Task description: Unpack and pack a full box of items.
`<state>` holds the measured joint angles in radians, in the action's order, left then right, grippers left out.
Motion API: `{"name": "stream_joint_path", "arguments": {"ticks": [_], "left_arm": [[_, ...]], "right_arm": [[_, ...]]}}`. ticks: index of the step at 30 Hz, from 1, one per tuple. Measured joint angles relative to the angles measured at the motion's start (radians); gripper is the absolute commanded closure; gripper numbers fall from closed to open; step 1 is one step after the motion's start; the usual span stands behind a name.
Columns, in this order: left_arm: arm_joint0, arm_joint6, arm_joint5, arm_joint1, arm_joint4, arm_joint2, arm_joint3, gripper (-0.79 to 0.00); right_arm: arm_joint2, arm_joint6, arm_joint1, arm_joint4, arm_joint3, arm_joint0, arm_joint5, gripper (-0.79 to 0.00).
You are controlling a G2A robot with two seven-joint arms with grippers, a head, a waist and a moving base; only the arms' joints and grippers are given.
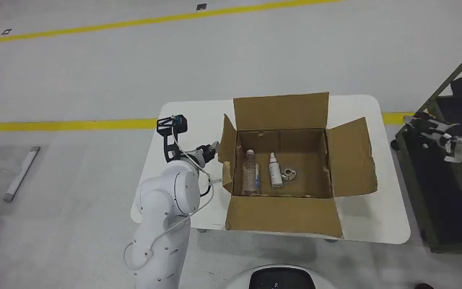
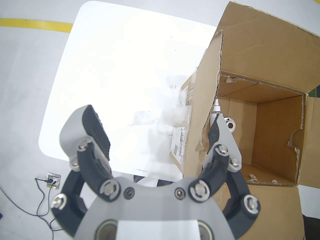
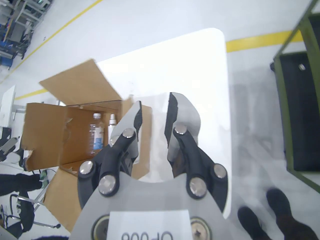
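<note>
Left arm [image 1: 170, 202] closest in. Its jaws are spread wide and hold nothing, just beside the left flap [image 1: 227, 144] of the box [image 1: 281, 170], above the white surface [image 1: 188, 119]. Right jaws parted by a narrow gap, also empty, held high and well apart from the box. Box sits mid-surface with all four flaps open. On its floor, toward the left: clear bottle [image 1: 250, 172] lying flat; spray bottle [image 1: 275, 170] lying just beside it, on its right; small metal fitting [image 1: 290, 173] next along — whether fitting and spray bottle touch, cannot tell.
</note>
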<state>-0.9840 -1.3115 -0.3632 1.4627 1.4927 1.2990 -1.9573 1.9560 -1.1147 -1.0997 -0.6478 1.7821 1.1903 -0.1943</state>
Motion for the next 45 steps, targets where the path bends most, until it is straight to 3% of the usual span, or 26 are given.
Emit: {"name": "stream_joint_path", "arguments": {"ticks": [5, 9, 15, 26, 34, 35, 36, 37, 38, 40, 45], "left_arm": [[0.000, 0.000, 0.000, 0.000, 0.000, 0.000, 0.000, -0.785], [0.000, 0.000, 0.000, 0.000, 0.000, 0.000, 0.000, -0.785], [0.000, 0.000, 0.000, 0.000, 0.000, 0.000, 0.000, -0.785], [0.000, 0.000, 0.000, 0.000, 0.000, 0.000, 0.000, -0.785], [0.000, 0.000, 0.000, 0.000, 0.000, 0.000, 0.000, -0.785], [-0.005, 0.006, 0.003, 0.000, -0.003, 0.001, 0.001, -0.754], [-0.016, 0.028, 0.009, 0.000, -0.009, 0.005, 0.004, -0.650], [-0.025, 0.047, 0.015, -0.001, -0.013, 0.008, 0.006, -0.465], [-0.032, 0.062, 0.022, -0.001, -0.015, 0.010, 0.009, -0.203], [-0.041, 0.081, 0.038, -0.002, -0.006, 0.011, 0.019, 0.000], [-0.061, 0.096, 0.058, -0.003, 0.017, 0.007, 0.039, 0.000]], "right_arm": [[0.045, -0.008, -0.006, 0.174, -0.186, 0.048, -0.038, 0.000], [-0.001, -0.036, -0.015, 0.378, -0.340, 0.012, -0.024, 0.000], [-0.104, -0.083, -0.023, 0.547, -0.424, -0.060, -0.004, 0.000], [-0.305, -0.130, -0.021, 0.503, -0.230, -0.095, 0.036, 0.000], [-0.471, -0.120, -0.009, 0.228, -0.027, -0.063, 0.040, 0.000], [-0.489, -0.115, -0.009, 0.205, -0.022, -0.063, 0.035, 0.000], [-0.511, -0.110, -0.009, 0.174, -0.021, -0.064, 0.026, 0.000], [-0.528, -0.106, -0.009, 0.148, -0.023, -0.066, 0.018, 0.000], [-0.544, -0.103, -0.009, 0.128, -0.026, -0.069, 0.010, 0.000], [-0.573, -0.098, -0.010, 0.105, -0.033, -0.080, -0.004, 0.000], [-0.544, -0.071, -0.006, 0.119, 0.001, -0.093, -0.028, 0.000]]}}
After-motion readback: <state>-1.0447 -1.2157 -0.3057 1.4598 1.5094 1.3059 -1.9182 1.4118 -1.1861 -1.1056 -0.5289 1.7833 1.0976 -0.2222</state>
